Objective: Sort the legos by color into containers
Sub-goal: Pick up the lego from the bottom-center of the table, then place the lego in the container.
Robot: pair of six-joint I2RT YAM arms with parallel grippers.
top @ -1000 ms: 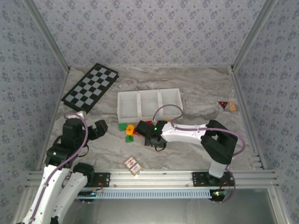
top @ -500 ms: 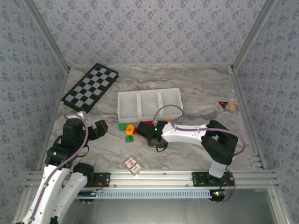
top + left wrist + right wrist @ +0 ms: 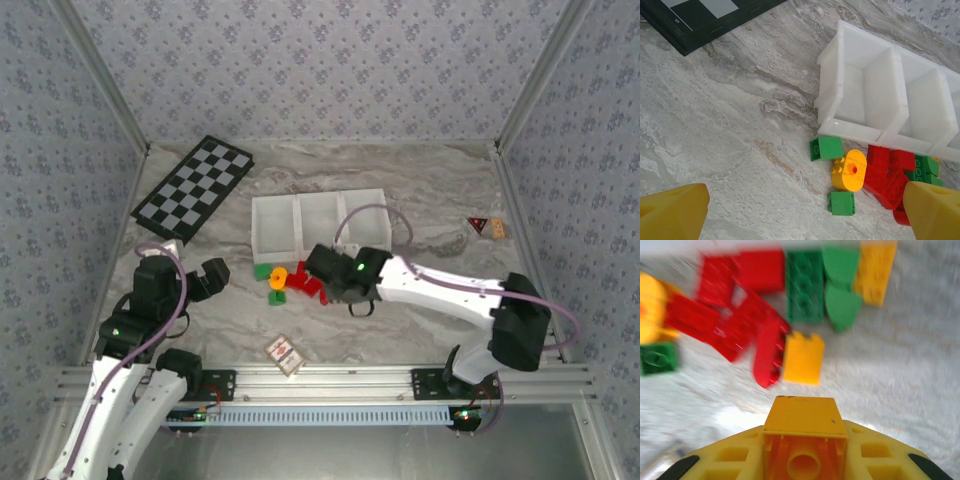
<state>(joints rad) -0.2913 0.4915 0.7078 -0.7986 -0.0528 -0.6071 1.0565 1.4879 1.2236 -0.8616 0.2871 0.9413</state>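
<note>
Presently: one white tray [image 3: 855, 131], three compartments. The legos [image 3: 885, 175] lie heaped on the table [image 3: 715, 125] against its front wall: five green, three yellow, reds too blurred to count. The right gripper [image 3: 805, 460] clamps one orange-yellow brick [image 3: 804, 415], hollow underside showing. The left gripper [image 3: 802, 212] gapes wide, holding nothing.

The table [image 3: 430, 190] had a grey-white marbled top and lay under soft, even light. Behind the table and along both its sides stood walls [image 3: 320, 70] papered in pale blue-grey with a small repeated flower pattern, and slanting metal posts [image 3: 103, 85] rose from the table's far corners. Along the table's near edge ran a ribbed metal rail [image 3: 340, 377].
</note>
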